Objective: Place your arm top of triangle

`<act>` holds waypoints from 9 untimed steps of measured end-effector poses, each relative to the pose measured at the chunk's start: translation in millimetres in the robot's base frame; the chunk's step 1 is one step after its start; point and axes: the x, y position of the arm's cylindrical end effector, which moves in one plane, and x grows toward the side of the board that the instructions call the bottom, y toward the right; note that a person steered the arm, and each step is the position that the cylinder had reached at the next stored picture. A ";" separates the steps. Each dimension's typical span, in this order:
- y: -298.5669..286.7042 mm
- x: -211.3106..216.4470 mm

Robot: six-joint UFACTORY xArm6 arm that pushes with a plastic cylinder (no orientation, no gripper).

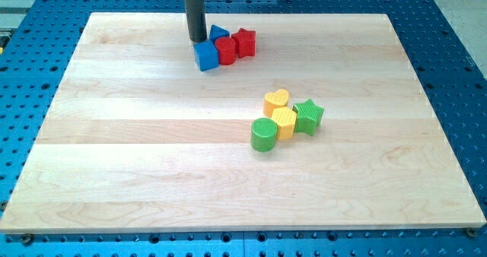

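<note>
My tip [198, 41] sits near the table's [152, 173] top edge, touching or just beside the blue triangle [220, 33] – hard to tell which. Blue cube [205, 56], red cylinder [226, 51] and red star [243, 42] huddle right there. No hand here, just the rod – nothing gripped.

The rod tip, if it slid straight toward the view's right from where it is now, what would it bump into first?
Probably the blue triangle block, which sits just right of my tip. The blue cube lies slightly below that line, so depth makes this uncertain.
</note>
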 end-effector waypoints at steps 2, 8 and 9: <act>-3.6 1.2; -5.3 -2.5; -5.3 -7.8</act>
